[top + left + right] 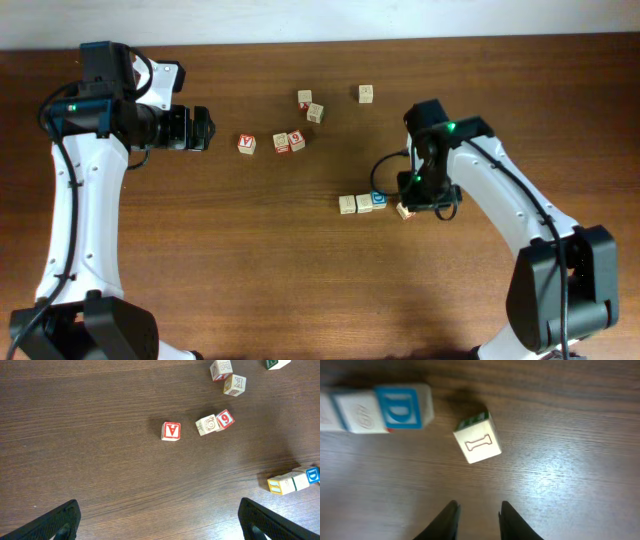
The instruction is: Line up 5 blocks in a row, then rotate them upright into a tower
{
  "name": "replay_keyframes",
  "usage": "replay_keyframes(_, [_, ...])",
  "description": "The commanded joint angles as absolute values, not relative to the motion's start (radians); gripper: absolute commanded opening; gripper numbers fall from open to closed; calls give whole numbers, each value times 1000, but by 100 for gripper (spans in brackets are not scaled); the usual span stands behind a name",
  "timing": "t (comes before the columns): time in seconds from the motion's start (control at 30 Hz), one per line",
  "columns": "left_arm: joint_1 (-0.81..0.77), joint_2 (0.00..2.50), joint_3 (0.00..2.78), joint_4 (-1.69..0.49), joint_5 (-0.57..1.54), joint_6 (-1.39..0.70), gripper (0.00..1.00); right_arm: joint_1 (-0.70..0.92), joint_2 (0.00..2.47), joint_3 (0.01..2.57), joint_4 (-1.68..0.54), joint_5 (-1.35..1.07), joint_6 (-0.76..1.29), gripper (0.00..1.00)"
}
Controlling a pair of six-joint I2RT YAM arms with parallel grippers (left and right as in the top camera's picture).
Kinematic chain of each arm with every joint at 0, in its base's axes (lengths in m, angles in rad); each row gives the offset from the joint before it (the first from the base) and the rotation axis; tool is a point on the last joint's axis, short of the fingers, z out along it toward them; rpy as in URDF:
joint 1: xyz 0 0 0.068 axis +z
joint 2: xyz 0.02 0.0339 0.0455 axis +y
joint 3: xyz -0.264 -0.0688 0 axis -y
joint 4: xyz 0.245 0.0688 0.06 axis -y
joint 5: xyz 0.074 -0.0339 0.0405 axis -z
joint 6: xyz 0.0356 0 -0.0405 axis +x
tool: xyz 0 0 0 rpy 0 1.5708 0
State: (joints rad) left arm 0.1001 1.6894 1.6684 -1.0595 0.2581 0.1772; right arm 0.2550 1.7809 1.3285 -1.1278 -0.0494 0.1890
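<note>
Right wrist view first: your right gripper (478, 509) has its two dark fingers (449, 522) a narrow gap apart, with bare table (570, 485) between them and nothing gripped. Straight ahead of the fingertips, near but not touching, sits the bone block (477, 444). It is a pale wooden cube with an outlined bone on top and a green edge on its far side.

That is the relation your next move turns on. The cube lies dead ahead of the gap, but it is skewed, so its flat sides run at a slant to the line the jaws close along. A cube has no long axis, so I judge either pair of sides will serve once you square your wrist to them. The gap looks too tight to pass over the cube as it stands. The corners are crisp and the wood smooth, so a pinch on the corners could spin it out.

Farther ahead and to the fingers' left is the blue D block (402, 407), touching a marked pale block (350, 410) on its left.

Your left gripper (159, 505) is spread wide and empty. Ahead of its fingers lie the red A cube (170, 431), then the red 9 block (225, 418) touching a spiral-marked block (207, 425). Your right arm is plainly the nearer to the bone block.
</note>
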Motion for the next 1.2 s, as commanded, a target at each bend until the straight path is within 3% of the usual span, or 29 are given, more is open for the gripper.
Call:
replay_keyframes(0.0, [101,1694,1689,-1061,266,172,99,252,1780,1230,-1053,-40,198,20])
replay_keyframes(0.2, [101,1694,1689,-1061,266,172,99,252,1785,1118,-918,-20,199,14])
replay_keyframes(0.67, [101,1694,1689,-1061,266,172,99,263,1824,1095,-762,-33,146,14])
replay_keyframes(0.8, [101,1694,1689,-1061,266,172,99,255,1815,1127,-817,-76,146,4])
replay_keyframes(1.0, [101,1694,1689,-1061,266,172,99,218,1684,1287,-1051,-154,145,4])
replay_keyframes(1.17, [101,1694,1688,-1061,266,172,99,227,1596,1343,-1012,-326,207,12])
